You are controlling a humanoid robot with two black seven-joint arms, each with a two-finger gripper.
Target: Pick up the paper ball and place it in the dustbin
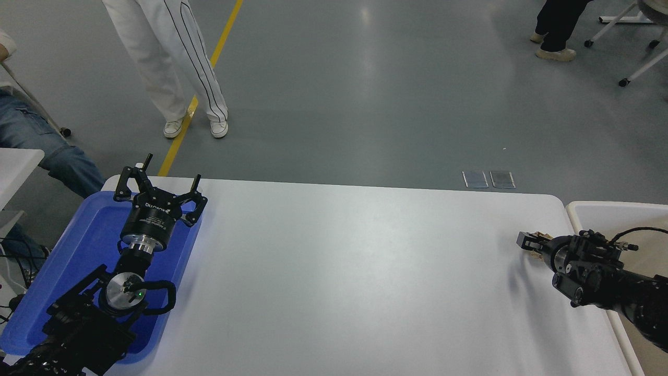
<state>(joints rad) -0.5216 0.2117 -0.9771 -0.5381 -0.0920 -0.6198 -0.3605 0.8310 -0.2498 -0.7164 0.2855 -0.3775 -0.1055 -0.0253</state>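
Note:
My right gripper (528,243) is low over the white table (339,271) near its right edge, fingers pointing left, shut on the paper ball (535,255). Only small tan slivers of the ball show around the black fingers; the rest is hidden by the gripper. The dustbin (600,208), cream-white with a thick rim, stands just past the table's right edge, and my right arm reaches across its near side. My left gripper (156,180) stays parked, open, over the blue tray at the lower left.
The shallow blue tray (88,235) lies at the table's left end under my left arm. A person in white trousers (172,68) stands beyond the far left corner. Another person in jeans (47,151) sits at the left edge.

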